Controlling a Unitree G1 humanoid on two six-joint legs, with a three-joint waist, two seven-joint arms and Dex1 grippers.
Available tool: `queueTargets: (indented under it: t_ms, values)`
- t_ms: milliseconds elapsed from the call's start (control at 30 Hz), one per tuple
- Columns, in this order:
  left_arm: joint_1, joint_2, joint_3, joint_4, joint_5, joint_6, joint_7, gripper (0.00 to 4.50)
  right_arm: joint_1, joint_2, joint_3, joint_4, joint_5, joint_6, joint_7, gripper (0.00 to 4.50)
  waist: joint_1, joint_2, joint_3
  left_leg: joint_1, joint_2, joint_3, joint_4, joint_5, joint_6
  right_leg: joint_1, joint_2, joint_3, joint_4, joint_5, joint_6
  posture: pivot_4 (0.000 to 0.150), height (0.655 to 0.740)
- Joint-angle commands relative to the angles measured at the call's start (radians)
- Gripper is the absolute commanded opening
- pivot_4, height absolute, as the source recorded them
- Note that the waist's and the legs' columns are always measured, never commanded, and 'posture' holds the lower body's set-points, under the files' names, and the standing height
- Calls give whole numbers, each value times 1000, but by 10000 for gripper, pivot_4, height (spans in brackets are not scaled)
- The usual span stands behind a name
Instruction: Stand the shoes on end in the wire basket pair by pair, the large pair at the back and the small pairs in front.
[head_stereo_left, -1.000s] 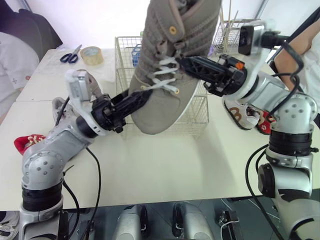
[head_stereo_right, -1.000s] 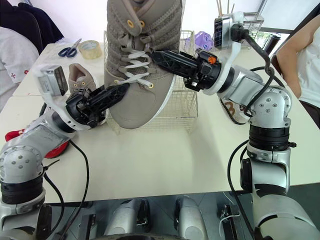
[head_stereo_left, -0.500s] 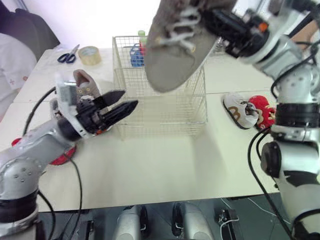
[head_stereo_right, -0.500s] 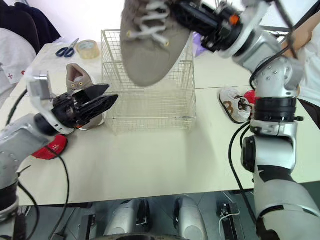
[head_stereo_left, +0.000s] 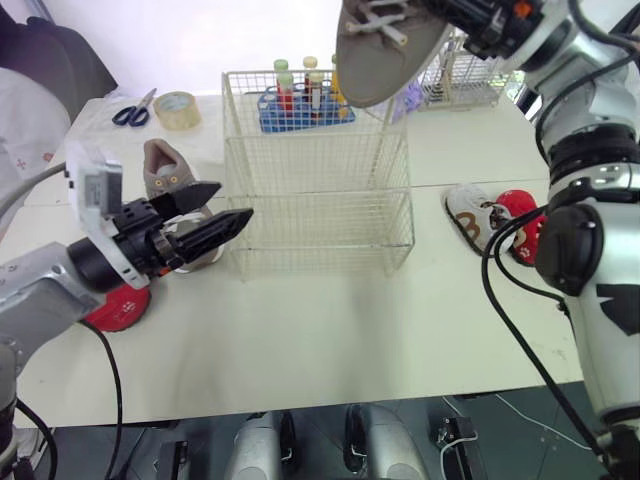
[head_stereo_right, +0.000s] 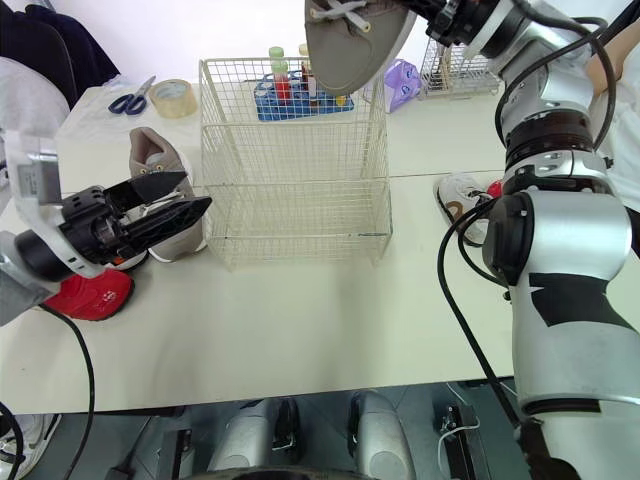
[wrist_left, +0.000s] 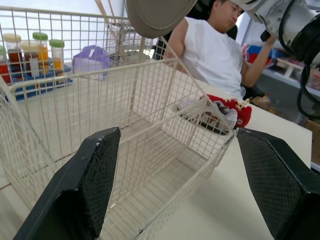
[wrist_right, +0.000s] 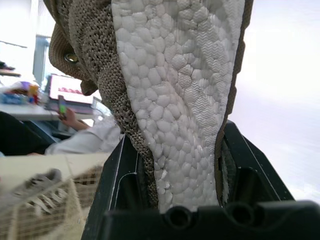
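My right gripper (head_stereo_left: 468, 14) is shut on a large taupe lace-up shoe (head_stereo_left: 385, 50) and holds it high over the back of the wire basket (head_stereo_left: 320, 215), toe down. In the right wrist view its white sole (wrist_right: 175, 100) runs between the fingers. The left gripper (head_stereo_left: 232, 200) is open and holds nothing, well above the table at the basket's left side. In the left wrist view its fingers (wrist_left: 95, 185) frame the basket (wrist_left: 125, 125). The matching taupe shoe (head_stereo_left: 165, 175) lies on the table behind it, a small red shoe (head_stereo_left: 120, 305) nearer me. A small white shoe (head_stereo_left: 480, 220) and a small red shoe (head_stereo_left: 520, 225) lie to the right of the basket.
A blue rack of bottles (head_stereo_left: 300, 100) stands just behind the basket, with a second wire holder (head_stereo_left: 460, 80) at the back right. Scissors (head_stereo_left: 133, 110) and a tape roll (head_stereo_left: 180, 108) lie at the back left. A person (wrist_left: 215, 50) sits beyond the table's right end.
The right gripper has lifted the large shoe up and back, above the basket. The left gripper has come off the shoe, pulled back to the left and stands open.
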Motion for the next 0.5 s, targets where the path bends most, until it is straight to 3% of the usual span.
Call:
queueTargets:
  t_ms: [33, 500]
  values:
    - [15, 0, 46, -38, -21, -25, 19, 38070, -29, 23, -9, 17, -58, -60, -15, 12055, 0, 0, 0, 0, 0, 0, 0, 0, 0, 0, 0, 0, 0, 0, 0, 1500, 7400]
    - [-5, -17, -1, -20, 2, -44, 44, 38070, 45, 86, -57, 70, -156, 15, -91, 12055, 2, 0, 0, 0, 0, 0, 0, 0, -1, 0, 0, 0, 0, 0, 0, 1500, 7400]
